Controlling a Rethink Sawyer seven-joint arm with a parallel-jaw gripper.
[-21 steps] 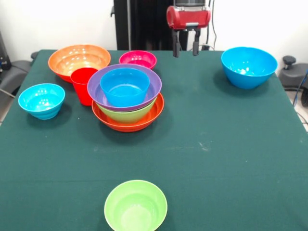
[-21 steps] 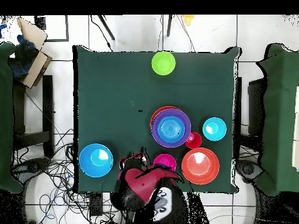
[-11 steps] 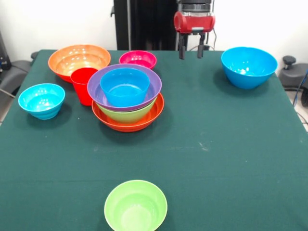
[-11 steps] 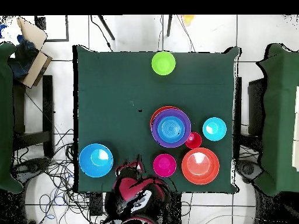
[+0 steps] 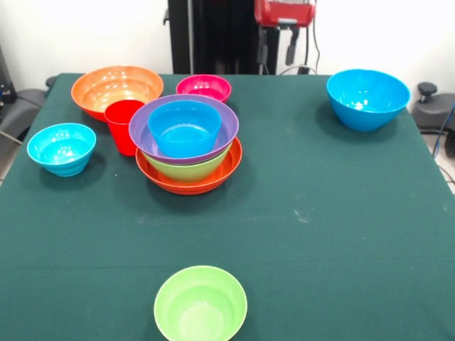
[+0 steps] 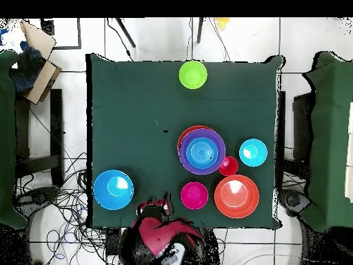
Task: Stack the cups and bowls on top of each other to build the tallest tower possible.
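Four bowls make up the tower (image 5: pixel 189 145): a wide orange bowl (image 5: pixel 206 181) as base, a green bowl (image 5: pixel 188 169) in it, the wide purple bowl (image 5: pixel 220 128) above, and a blue bowl (image 5: pixel 184 126) nested on top. My gripper (image 5: pixel 276 50) hangs well apart from the tower, above the table near its far edge, its two fingers spread and holding nothing. The red cup (image 5: pixel 123 125) stands upright, touching the tower's left side. Just behind the tower sits the small magenta bowl (image 5: pixel 204 87); the second orange bowl (image 5: pixel 116 86) lies behind the cup. A small blue bowl (image 5: pixel 62 148) sits left of the tower, a larger blue bowl (image 5: pixel 367 98) far right, and a lone green bowl (image 5: pixel 200 303) well in front.
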